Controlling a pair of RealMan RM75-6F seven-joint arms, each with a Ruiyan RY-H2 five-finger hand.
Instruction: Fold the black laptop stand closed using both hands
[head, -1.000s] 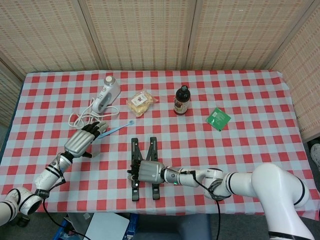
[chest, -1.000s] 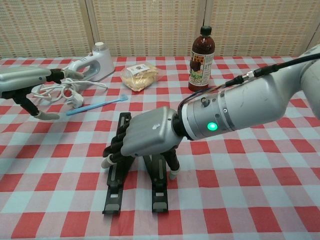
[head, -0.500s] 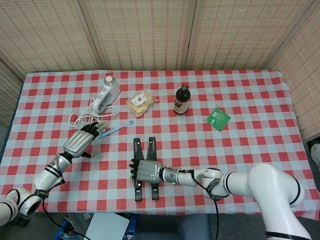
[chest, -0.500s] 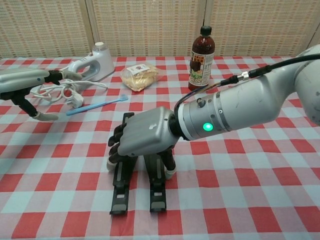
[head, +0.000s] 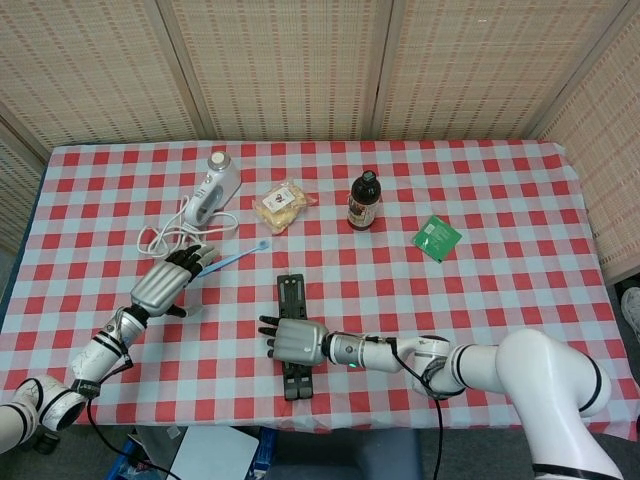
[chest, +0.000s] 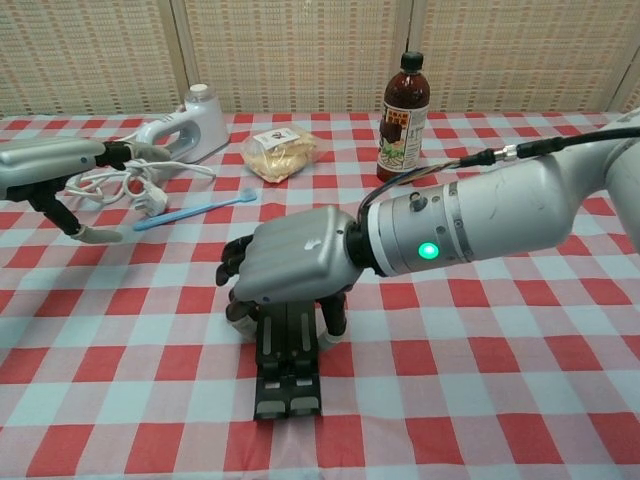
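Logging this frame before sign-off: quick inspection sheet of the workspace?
Surface: table, red-white checked cloth.
Job's things: black laptop stand, arms together, flat.
Clutter: hand mixer, snack bag, sauce bottle, green packet, blue toothbrush.
Hands: right hand rests on stand; left hand off stand, holding nothing.
Cables: mixer cord coiled; arm cable.
Surroundings: woven screens.

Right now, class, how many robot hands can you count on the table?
2: the left robot hand hovers near the blue toothbrush; the right robot hand rests on the black laptop stand at the front.
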